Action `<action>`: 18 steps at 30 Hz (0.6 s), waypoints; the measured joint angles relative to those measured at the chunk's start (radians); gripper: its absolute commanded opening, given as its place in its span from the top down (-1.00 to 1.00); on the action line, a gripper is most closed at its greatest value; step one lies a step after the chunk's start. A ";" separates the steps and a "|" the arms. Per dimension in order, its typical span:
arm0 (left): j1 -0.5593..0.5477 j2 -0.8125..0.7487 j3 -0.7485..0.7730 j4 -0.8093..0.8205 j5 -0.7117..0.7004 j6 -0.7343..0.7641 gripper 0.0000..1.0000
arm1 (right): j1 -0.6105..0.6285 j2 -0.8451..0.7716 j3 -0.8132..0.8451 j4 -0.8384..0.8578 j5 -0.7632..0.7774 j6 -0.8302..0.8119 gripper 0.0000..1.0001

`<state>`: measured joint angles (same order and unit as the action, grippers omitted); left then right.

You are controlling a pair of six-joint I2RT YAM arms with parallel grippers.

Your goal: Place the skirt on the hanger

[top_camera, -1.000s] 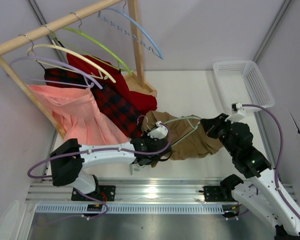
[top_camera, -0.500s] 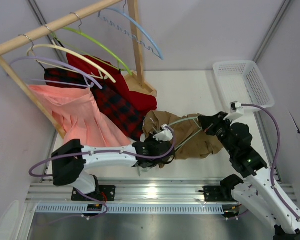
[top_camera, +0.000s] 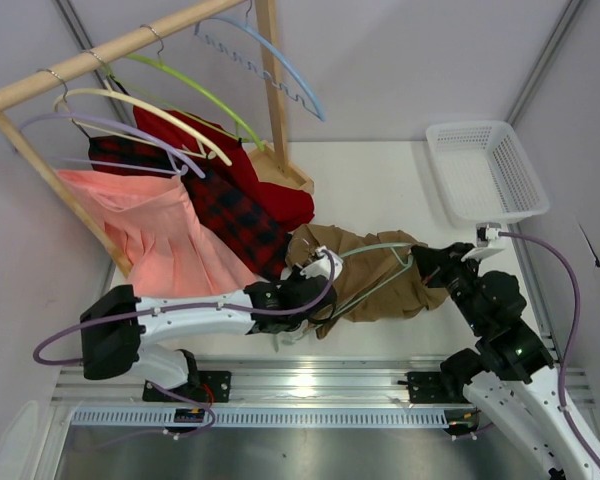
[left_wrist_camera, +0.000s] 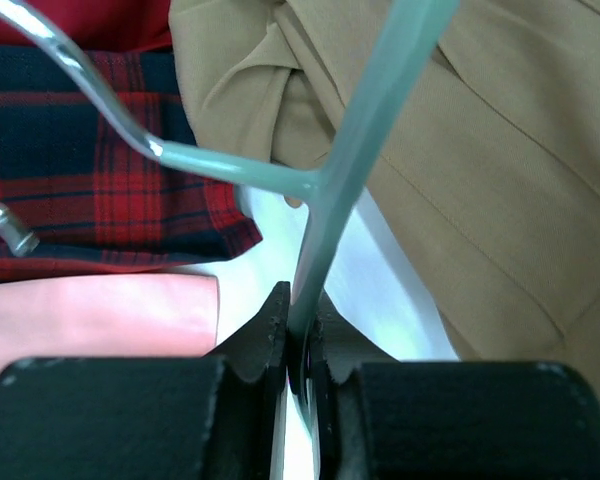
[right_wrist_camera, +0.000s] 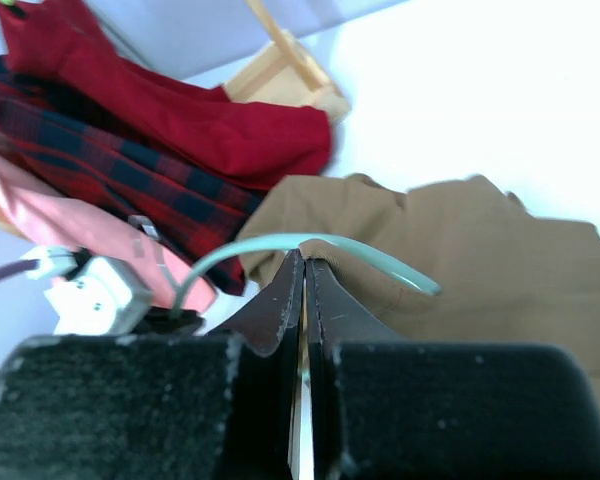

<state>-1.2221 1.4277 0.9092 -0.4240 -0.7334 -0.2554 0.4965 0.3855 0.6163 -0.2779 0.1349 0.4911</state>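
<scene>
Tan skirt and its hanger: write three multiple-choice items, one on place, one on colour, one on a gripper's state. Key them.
1. Where is the tan skirt?
A. In the white basket
B. Crumpled on the table
C. Hung on the wooden rail

2. What colour is the plastic hanger at the skirt?
A. Light blue
B. Lilac
C. Pale sage green

3. How is the left gripper?
A. Shut on the hanger's thin bar
B. Wide open above the skirt
C. Clamped on the plaid skirt

Key: B, the top view shows it heaped on the white table; C, both wrist views show pale green plastic; A, the left wrist view shows it pinching the bar.
</scene>
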 measured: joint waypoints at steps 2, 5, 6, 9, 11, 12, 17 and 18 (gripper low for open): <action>0.006 -0.022 -0.006 -0.002 0.013 0.013 1.00 | 0.001 -0.014 0.004 -0.039 0.021 0.000 1.00; 0.014 -0.055 -0.014 -0.012 0.023 0.027 1.00 | 0.002 -0.026 0.010 -0.093 0.068 0.014 1.00; 0.018 -0.066 -0.014 -0.015 0.027 0.032 1.00 | 0.002 -0.030 0.011 -0.110 0.083 0.032 1.00; 0.021 -0.097 -0.022 -0.016 0.037 0.052 1.00 | 0.002 -0.039 0.010 -0.166 0.124 0.109 1.00; 0.021 -0.110 -0.030 -0.017 0.042 0.067 1.00 | 0.003 -0.047 -0.005 -0.183 0.138 0.165 1.00; 0.021 -0.109 -0.030 -0.019 0.042 0.074 1.00 | 0.003 -0.053 -0.020 -0.190 0.145 0.198 1.00; 0.023 -0.096 -0.034 -0.042 0.051 0.092 1.00 | 0.003 -0.061 -0.088 -0.215 0.162 0.302 1.00; 0.023 -0.096 -0.038 -0.042 0.058 0.097 1.00 | 0.003 -0.061 -0.094 -0.220 0.164 0.314 1.00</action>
<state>-1.1992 1.3315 0.8711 -0.4660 -0.6758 -0.1589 0.4999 0.3248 0.5224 -0.4976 0.2993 0.8055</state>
